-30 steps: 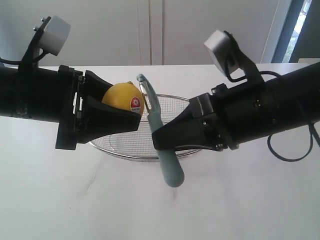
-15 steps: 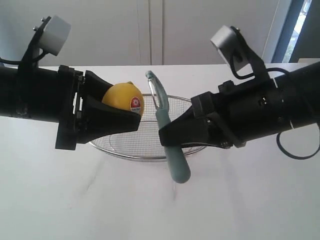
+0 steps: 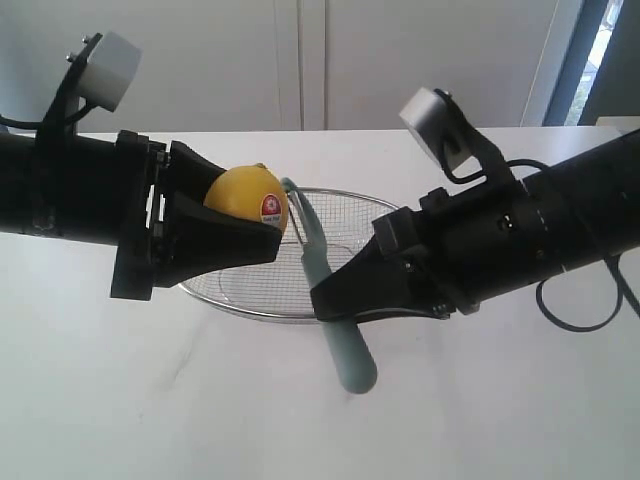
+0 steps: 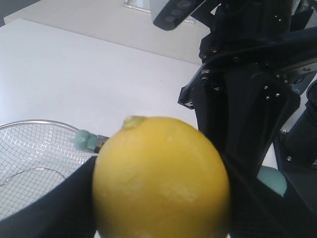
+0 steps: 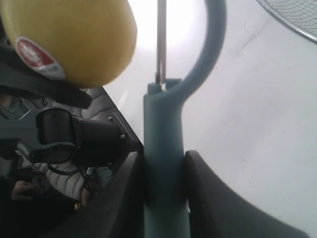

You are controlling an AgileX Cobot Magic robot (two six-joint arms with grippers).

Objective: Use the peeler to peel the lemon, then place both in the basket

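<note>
Judging by the skin, peeling has hardly begun. The basket (image 3: 262, 313) on the white table (image 3: 150, 400) holds neither thing yet. The right gripper (image 3: 325, 295) is clamped on the handle of the peeler (image 3: 320, 265), whose blade stands just beside the lemon (image 3: 240, 195); whether it touches, I cannot tell. The left gripper (image 3: 258, 222) grips the lemon in the air near the basket's edge, with its skin whole and the sticker on

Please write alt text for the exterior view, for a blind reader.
The left hand holds a yellow lemon and the right hand holds a teal peeler, its head beside the lemon, both close to a wire basket on a white table.
</note>
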